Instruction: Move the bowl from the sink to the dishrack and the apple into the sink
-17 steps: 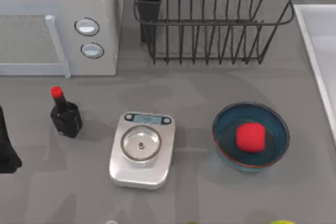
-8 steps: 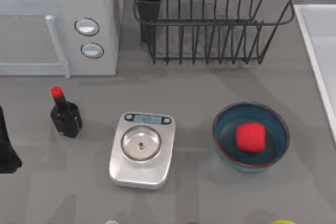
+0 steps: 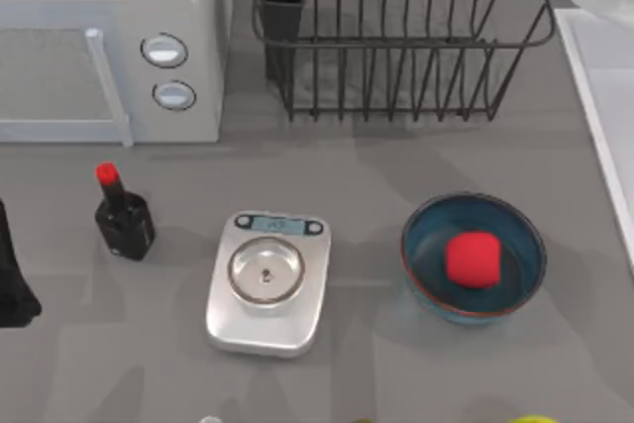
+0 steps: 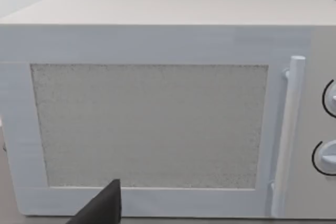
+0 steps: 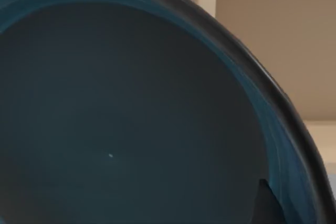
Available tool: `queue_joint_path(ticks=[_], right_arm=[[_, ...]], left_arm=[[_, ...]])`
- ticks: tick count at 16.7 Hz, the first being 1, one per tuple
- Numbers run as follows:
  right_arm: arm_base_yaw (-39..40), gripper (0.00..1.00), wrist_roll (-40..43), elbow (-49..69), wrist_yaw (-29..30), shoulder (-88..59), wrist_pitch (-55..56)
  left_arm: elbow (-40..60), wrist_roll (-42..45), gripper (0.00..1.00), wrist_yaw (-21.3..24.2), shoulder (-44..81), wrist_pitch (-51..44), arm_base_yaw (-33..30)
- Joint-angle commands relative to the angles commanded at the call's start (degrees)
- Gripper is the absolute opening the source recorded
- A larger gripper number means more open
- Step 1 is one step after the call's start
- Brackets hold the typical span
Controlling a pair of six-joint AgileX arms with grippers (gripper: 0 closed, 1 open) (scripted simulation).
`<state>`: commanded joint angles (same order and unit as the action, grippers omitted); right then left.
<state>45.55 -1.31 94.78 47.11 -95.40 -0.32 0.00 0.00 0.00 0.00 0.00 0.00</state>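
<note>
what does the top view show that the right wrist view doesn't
The top view takes in the table: the dishrack, a microwave, a red-capped bottle, a scale, the sink rim, and the apple sitting in a blue bowl on the table. The right wrist view instead shows the inside of a dark blue bowl very close up. Both views show a blue bowl.

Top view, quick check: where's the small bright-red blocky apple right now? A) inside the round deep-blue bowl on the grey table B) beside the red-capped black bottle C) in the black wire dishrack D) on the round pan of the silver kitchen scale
A: the small bright-red blocky apple sits inside the round deep-blue bowl on the grey table, to the right of the silver kitchen scale, whose pan is bare.
</note>
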Motion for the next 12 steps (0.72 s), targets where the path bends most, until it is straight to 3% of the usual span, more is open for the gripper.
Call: queue_joint_path(ticks=[6,12], right_arm=[[-0.7,0.00,0.0,-0.8,-0.7,-1.8,2.0],[-4.5,0.00,0.0,-8.7,-4.4,-12.2,21.6]], left_arm=[[0.0,0.0,1.00,0.0,0.0,0.0,0.0],[0.0,0.0,1.00,0.0,0.0,0.0,0.0]])
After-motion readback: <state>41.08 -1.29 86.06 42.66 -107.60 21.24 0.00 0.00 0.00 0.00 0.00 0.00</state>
